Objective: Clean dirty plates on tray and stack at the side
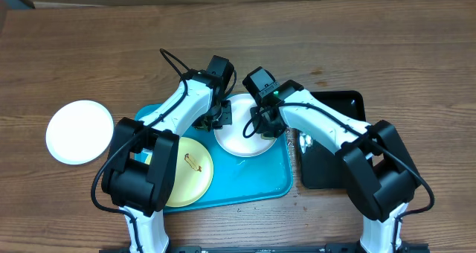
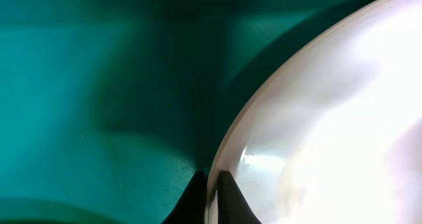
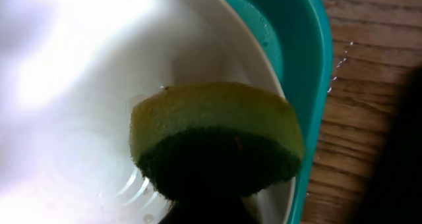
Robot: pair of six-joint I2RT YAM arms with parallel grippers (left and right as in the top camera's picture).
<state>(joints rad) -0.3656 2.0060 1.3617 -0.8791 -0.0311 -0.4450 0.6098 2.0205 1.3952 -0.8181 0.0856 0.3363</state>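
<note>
Pinching the plate point(image 1: 242, 140) rim, left jaws grip tight; right jaws hold a sponge point(image 3: 217, 138) by the tray point(image 3: 310, 66) edge, arms bent inward.

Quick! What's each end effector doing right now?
Left end effector: closed, pinching the round white plate by its rim.
Right end effector: closed on the rounded yellow-green sponge.

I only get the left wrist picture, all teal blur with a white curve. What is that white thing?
Observer: The rim of a white plate lying on the turquoise tray; the left gripper pinches its edge.
Operator: And the other arm?
Observer: The right gripper holds a yellow-green sponge over that same plate.
Operator: Any more plates?
Observer: A pale yellow-green plate also lies on the tray, and a second white plate sits on the table, off to the left arm's side.
</note>
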